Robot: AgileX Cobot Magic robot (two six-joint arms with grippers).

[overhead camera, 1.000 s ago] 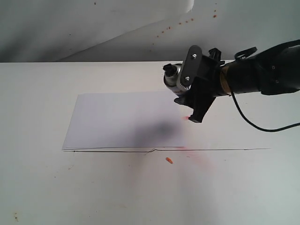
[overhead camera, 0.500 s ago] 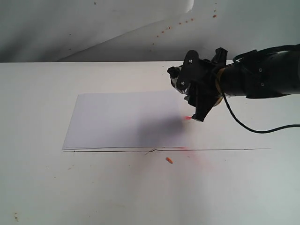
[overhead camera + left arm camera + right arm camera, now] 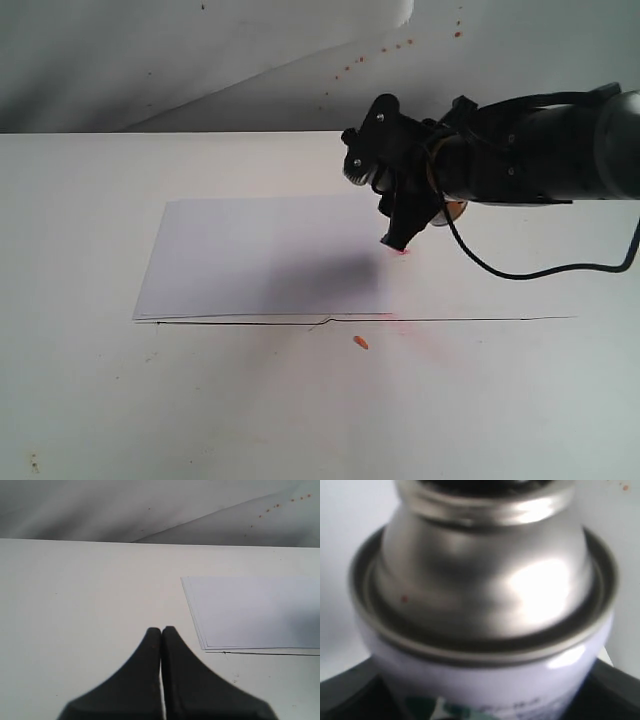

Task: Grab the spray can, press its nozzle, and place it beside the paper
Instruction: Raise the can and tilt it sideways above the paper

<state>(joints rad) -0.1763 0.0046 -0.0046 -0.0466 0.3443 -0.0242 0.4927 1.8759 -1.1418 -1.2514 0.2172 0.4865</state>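
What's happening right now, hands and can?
Right hand shut on spray can, aloft near paper's right edge. Left hand shut, empty. Orange speck on table.

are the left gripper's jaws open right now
No, the left wrist view shows the left gripper with its jaws pressed together and nothing between them.

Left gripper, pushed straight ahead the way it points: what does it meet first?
The left gripper would likely meet only bare tabletop, then the grey backdrop; the paper lies beside that line.
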